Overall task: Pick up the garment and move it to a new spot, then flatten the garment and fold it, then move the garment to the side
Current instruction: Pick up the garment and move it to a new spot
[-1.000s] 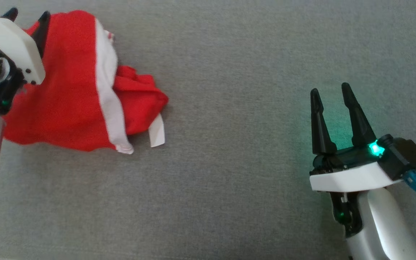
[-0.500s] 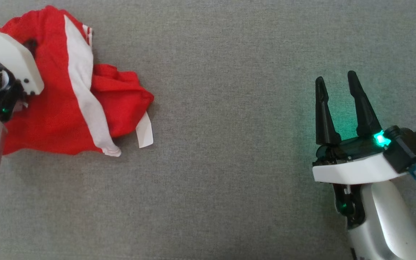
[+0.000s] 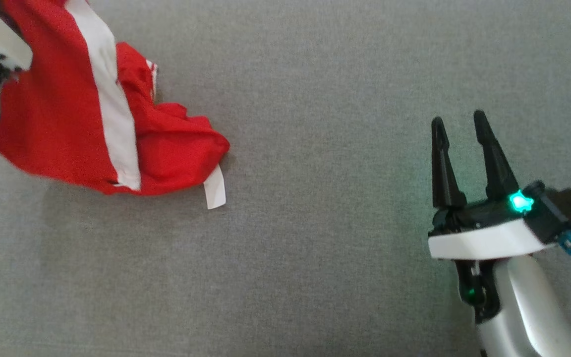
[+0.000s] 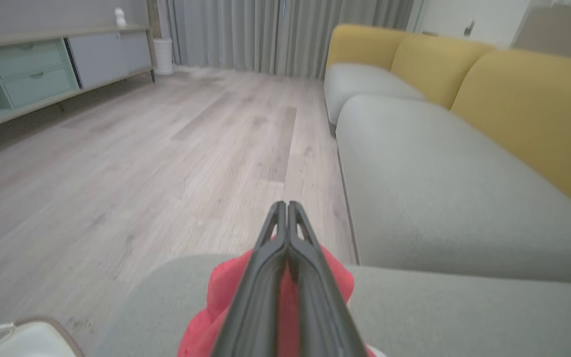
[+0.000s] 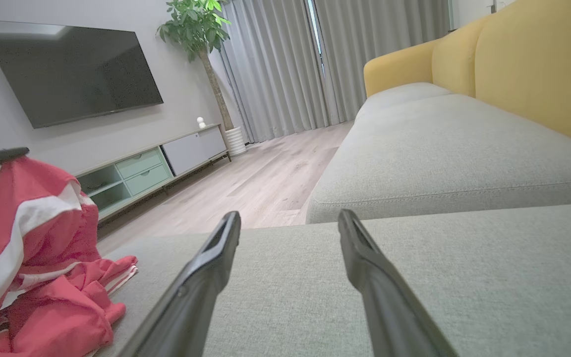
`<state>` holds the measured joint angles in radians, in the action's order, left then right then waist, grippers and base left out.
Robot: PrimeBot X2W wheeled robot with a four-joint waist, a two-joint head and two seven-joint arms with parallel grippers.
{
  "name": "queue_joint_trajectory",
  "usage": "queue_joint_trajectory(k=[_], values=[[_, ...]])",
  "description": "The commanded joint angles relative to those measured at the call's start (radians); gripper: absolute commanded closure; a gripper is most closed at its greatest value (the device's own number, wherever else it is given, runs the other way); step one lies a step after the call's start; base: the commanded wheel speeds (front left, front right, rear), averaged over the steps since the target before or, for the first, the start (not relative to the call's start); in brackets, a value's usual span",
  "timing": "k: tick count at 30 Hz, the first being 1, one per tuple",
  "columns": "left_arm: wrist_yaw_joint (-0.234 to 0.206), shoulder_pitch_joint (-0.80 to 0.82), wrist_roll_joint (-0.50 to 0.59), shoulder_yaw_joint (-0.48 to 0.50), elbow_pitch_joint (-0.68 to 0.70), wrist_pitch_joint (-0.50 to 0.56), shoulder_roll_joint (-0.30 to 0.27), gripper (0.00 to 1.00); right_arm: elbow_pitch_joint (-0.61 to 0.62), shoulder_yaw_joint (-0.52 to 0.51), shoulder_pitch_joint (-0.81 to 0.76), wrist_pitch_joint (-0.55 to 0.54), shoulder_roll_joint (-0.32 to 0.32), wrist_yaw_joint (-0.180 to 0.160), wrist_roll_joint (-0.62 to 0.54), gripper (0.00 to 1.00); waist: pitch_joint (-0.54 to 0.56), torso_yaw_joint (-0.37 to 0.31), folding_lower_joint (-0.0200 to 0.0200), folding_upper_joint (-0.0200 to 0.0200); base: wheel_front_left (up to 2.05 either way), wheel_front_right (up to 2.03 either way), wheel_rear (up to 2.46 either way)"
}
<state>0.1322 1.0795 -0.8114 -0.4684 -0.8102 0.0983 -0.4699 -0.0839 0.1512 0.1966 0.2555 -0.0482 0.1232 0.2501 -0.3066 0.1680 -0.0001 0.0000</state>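
Cushion fabric (image 3: 315, 258), grey and flat, lies open between the two arms, with the widest free stretch in the middle and near side. The red garment (image 3: 67, 114) with its white stripe (image 3: 109, 109) sits at the far left. Its upper part is lifted and its lower folds are bunched on the cushion, a white label (image 3: 215, 186) sticking out at the right.

The left gripper (image 4: 285, 206) has its fingers pressed together, with red cloth pinched between them. In its wrist view the cushion's rounded edge lies just past the garment, then the wooden floor (image 4: 117, 163).

The right gripper (image 3: 458, 119) hovers over the near right with fingers parted, holding nothing. A low cabinet (image 5: 142, 171) across the floor has open shelves and drawers (contents too small to tell).
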Motion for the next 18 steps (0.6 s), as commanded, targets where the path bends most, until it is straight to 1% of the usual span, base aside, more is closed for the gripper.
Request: queue_joint_trajectory(k=[1,7,10,15,18], values=[[-0.002,0.054,-0.007,0.043,0.033,-0.013,-0.069,1.00,0.024,0.024,-0.012,0.006,-0.002,0.008,0.007,0.00,0.029,0.007,0.0001,0.0000,0.00,0.00,0.00],[-0.002,0.026,-0.060,0.070,0.144,-0.081,-0.073,1.00,0.009,0.029,-0.039,0.006,-0.002,0.008,0.039,0.00,0.106,0.013,0.0001,0.0000,0.00,0.00,0.00],[-0.004,-0.003,-0.079,0.073,0.212,-0.080,-0.061,1.00,0.004,0.031,-0.050,0.006,-0.002,0.008,0.052,0.00,0.137,0.011,0.0001,0.0000,0.00,0.00,0.00],[-0.041,-0.056,-0.085,0.060,0.346,-0.064,-0.043,1.00,0.002,0.039,-0.061,0.006,-0.002,0.008,0.072,0.00,0.176,-0.010,0.0001,0.0000,0.00,0.00,0.00],[-0.069,-0.090,-0.092,0.043,0.431,-0.046,-0.016,1.00,0.004,0.043,-0.060,0.006,-0.002,0.008,0.082,0.00,0.187,-0.034,0.0001,0.0000,0.00,0.00,0.00]])
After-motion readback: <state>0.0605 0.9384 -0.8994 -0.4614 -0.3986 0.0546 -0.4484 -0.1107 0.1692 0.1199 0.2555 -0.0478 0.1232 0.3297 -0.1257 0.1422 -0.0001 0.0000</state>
